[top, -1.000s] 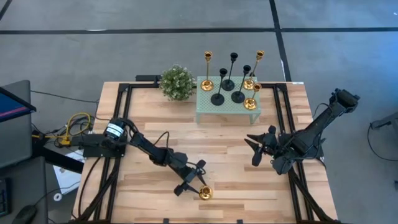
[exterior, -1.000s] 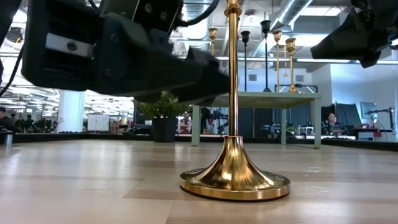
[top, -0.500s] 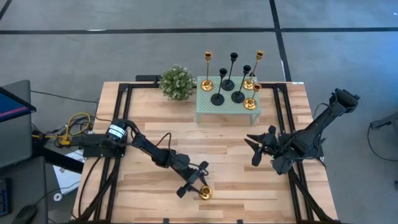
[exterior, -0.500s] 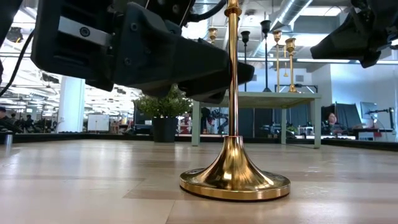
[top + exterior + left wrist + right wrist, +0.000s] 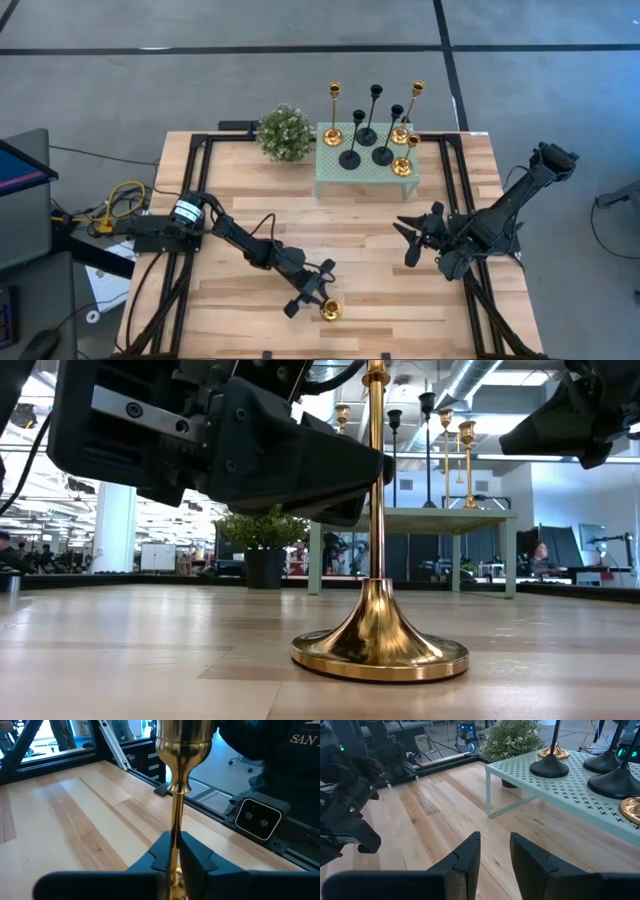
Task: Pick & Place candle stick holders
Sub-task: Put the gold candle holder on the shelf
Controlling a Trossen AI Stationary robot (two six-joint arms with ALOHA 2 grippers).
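A tall gold candle stick holder (image 5: 330, 310) stands upright on its round base (image 5: 380, 645) near the table's front edge, with my left gripper (image 5: 316, 292) shut on its thin stem. In the left wrist view the cup (image 5: 184, 740) rises above my left gripper (image 5: 176, 852). Several more candle stick holders, gold (image 5: 334, 112) and black (image 5: 350, 150), stand on the mint green perforated stand (image 5: 366, 172) at the far side. My right gripper (image 5: 412, 236) hovers open over the table's right half, holding nothing, as the right wrist view (image 5: 495, 852) shows. My left gripper pinches the gold holder's stem (image 5: 176, 827) about halfway up, between its two fingers (image 5: 345, 470). The fingers come nearly level from the table's left and far side and lie across the stem. The holder stays upright with its base on the table.
A round green bushy plant (image 5: 284, 132) sits at the far edge, left of the stand. Black frame rails (image 5: 196, 200) run along both sides of the wooden table. Bare wood lies between the two grippers and in front of the stand.
My left gripper has moved a little toward the gold holder and shut on its stem; a second ago its fingers stood wide apart beside it. The holder has stayed upright on the table.
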